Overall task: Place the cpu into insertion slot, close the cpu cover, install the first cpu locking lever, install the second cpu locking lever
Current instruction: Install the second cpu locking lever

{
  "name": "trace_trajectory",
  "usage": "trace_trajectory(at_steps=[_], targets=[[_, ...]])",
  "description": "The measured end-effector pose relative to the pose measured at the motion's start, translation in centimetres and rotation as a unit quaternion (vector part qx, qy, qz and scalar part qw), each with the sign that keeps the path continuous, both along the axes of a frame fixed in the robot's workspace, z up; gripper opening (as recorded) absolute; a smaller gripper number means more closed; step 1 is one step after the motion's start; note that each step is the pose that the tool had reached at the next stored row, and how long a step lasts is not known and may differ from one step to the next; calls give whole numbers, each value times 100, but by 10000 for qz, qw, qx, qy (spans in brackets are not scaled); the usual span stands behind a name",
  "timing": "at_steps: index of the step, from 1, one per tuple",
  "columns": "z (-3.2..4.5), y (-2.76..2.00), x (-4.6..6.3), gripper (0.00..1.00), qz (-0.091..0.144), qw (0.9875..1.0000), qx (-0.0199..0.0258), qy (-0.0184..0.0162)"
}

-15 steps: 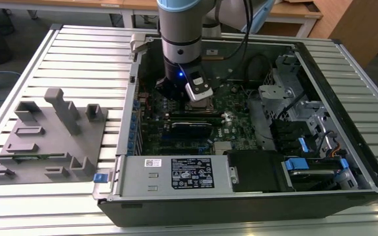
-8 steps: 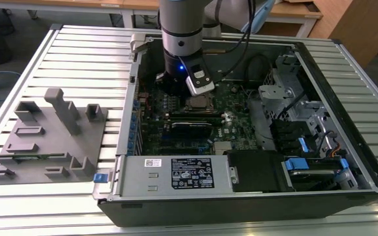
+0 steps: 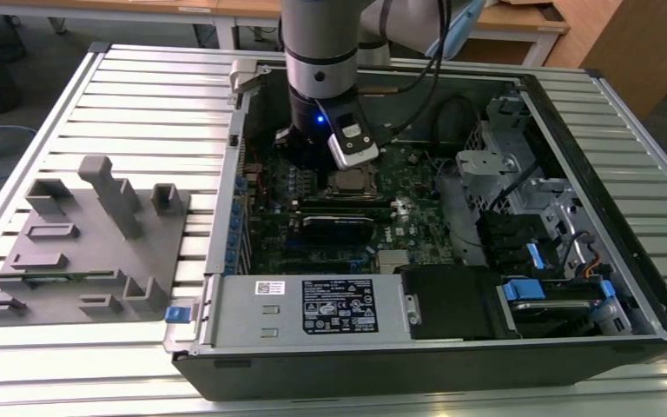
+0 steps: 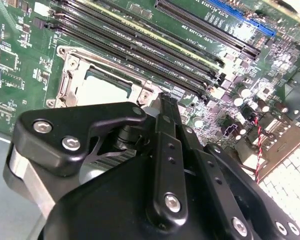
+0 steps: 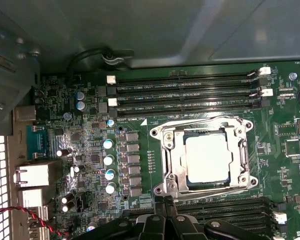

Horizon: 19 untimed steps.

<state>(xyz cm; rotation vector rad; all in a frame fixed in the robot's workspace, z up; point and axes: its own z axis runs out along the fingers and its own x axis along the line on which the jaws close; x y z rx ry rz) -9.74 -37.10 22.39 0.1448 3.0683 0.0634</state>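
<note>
The cpu [image 5: 206, 157] lies flat in the insertion slot [image 5: 166, 134] on the green motherboard, its silvery top showing. The cpu cover [image 5: 236, 155] is down around it, framing the chip through its square cut-out. A thin metal lever runs along the slot's side next to the memory sticks. My gripper [image 5: 165, 201] is shut, its two black fingers pressed together, with the tips at the slot's corner on the same side. In the second wrist view the gripper [image 4: 165, 100] points at the slot's corner beside the cpu [image 4: 102, 90]. In the exterior view the arm's wrist stands just behind the cpu [image 3: 349, 181].
Long black memory slots [image 5: 185, 92] flank the socket on both sides. Rear ports [image 5: 32, 175] and a red-black cable [image 5: 25, 212] sit near the case wall. The case holds a power supply [image 3: 310, 306] and a drive cage [image 3: 531, 217]. A grey fixture [image 3: 84, 243] lies on the table at the exterior view's left.
</note>
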Motion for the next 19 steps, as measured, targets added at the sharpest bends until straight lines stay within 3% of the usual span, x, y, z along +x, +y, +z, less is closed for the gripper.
trace_trajectory(at_steps=[9,19], targets=[[2,0,27,11,0,10000,-1,1],[1,1,356,11,0,10000,0,7]])
